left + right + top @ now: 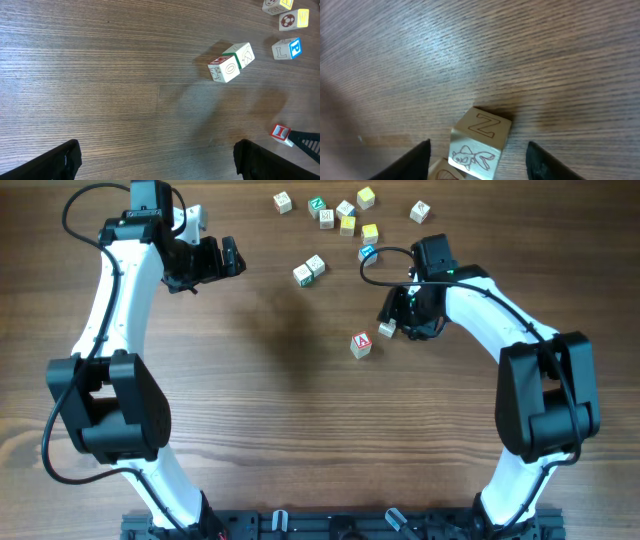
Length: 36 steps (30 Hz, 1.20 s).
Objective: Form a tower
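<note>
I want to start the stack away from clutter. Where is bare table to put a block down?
Free: the wide table stretch between the left arm and right arm, nearer than the red-lettered block; also the patch between the left arm and the pair of blocks. Crowded: the far edge, where loose blocks cluster.

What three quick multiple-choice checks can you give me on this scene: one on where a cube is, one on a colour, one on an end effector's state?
1. Where is the Z cube? A) between the fingers of the right end effector B) in the far cluster C) at the near table edge
2. What colour is the lettering on the A cube? A) blue B) red C) green
3. The left end effector is: A) shut on a cube B) shut, empty C) open, empty

Key: 1A, fingers flank it in the right wrist view; 2B, red shows from overhead; 3C, its fingers stand wide apart with nothing between.
</note>
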Motion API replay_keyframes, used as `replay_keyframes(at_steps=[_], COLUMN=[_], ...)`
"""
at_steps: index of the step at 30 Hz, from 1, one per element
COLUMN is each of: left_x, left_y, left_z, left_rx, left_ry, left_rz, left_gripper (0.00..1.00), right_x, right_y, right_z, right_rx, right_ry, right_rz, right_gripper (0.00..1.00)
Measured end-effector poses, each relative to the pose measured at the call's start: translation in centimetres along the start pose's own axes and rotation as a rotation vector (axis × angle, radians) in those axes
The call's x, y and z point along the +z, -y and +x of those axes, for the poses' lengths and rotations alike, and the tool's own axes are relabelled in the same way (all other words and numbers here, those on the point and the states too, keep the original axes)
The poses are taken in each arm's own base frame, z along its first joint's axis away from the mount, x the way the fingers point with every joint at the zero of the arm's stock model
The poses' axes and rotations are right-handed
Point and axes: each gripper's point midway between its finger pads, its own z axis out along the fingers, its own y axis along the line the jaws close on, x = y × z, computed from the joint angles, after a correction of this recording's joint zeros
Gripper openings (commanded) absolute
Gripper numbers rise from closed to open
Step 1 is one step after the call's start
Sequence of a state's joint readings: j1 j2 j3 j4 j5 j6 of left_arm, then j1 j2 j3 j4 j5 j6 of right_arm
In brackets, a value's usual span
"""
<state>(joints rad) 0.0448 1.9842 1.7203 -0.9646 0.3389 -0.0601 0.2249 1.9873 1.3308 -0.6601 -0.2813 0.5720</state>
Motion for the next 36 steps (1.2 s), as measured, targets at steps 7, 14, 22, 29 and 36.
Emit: replay_keyframes(at_steps=[7,14,22,29,36], left_x=[0.0,0.0,0.0,0.0,0.0], left_y=[0.0,0.0,0.0,0.0,0.0], left_z=[-0.1,-0.1,-0.1,-0.2,-0.2], left_rx=[0.005,0.007,0.008,0.009,0.009], left_ry=[0.003,0.003,0.004,0.007,0.007], left_rz=[0.0,0.0,0.0,0.0,0.001], left_gripper=[1.0,1.0,1.0,1.0,1.0], right_x=[-5.4,-5.9,-0.5,1.1,1.2], right_y=[-2.2,-2.2,-0.1,0.3,-1.0], right_z=[-1.0,-1.2,-0.9,-1.1,-2.3], right_rx=[-0.465,-0.983,-1.146,-1.198,-1.142], right_ry=[0.107,0.128,0.016,0.002,0.078], right_rz=[-0.037,0.034,0.088,0.116,0.101], right_gripper=[0.99,0.89,0.75,0.44,0.18])
